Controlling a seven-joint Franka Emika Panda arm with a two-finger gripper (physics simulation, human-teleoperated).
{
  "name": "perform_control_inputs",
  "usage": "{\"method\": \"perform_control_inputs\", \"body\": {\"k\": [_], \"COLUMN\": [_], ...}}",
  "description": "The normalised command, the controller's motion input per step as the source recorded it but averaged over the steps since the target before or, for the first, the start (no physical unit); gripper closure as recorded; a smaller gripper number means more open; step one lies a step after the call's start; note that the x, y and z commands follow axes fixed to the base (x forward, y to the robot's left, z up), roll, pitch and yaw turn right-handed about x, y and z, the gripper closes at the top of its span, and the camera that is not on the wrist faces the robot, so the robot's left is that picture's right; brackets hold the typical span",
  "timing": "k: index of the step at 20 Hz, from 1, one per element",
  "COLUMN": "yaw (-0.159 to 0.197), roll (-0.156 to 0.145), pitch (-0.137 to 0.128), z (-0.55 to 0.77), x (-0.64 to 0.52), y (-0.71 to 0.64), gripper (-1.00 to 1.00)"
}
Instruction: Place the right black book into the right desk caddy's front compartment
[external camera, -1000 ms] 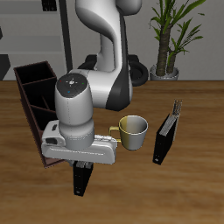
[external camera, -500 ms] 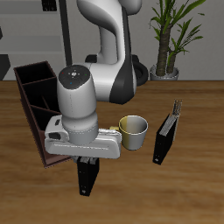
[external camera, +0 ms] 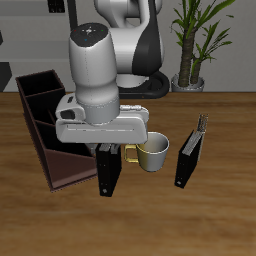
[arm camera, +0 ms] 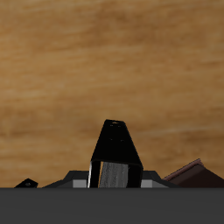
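My gripper point(external camera: 107, 152) is shut on the right black book point(external camera: 107, 173) and holds it upright above the table, close to the low front end of the right desk caddy point(external camera: 38, 118). The caddy is a long maroon-brown box with a dark interior; its front compartment point(external camera: 68, 168) is partly hidden by my arm. In the wrist view the book point(arm camera: 115, 153) stands between my fingers, and a corner of the caddy point(arm camera: 194, 170) shows beside it.
A grey-white mug point(external camera: 153, 151) with a yellow handle stands to the right of the held book. Another black book point(external camera: 187, 158) with a tan striped top edge stands upright to the right of the mug. A potted plant point(external camera: 192, 50) is behind the table's back edge.
My gripper has risen with the black book, lifting it off the table near the front edge, and has moved farther back toward the mug and the caddy's front end.
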Motion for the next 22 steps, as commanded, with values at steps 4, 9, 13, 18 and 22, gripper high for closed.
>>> {"method": "perform_control_inputs", "body": {"k": [4,9,13,18,22], "yaw": [0.046,0.054,0.053,0.041,0.081], "roll": [0.015,0.025,0.006,-0.029,0.019], "pitch": [-0.065,-0.046,-0.005,-0.017,-0.008], "z": [0.64,0.56,0.39,0.3,0.19], "x": [-0.41,-0.46,-0.42,-0.42,-0.59], "y": [0.11,0.09,0.08,-0.02,0.05], "gripper": [1.0,1.0,1.0,1.0,1.0]}}
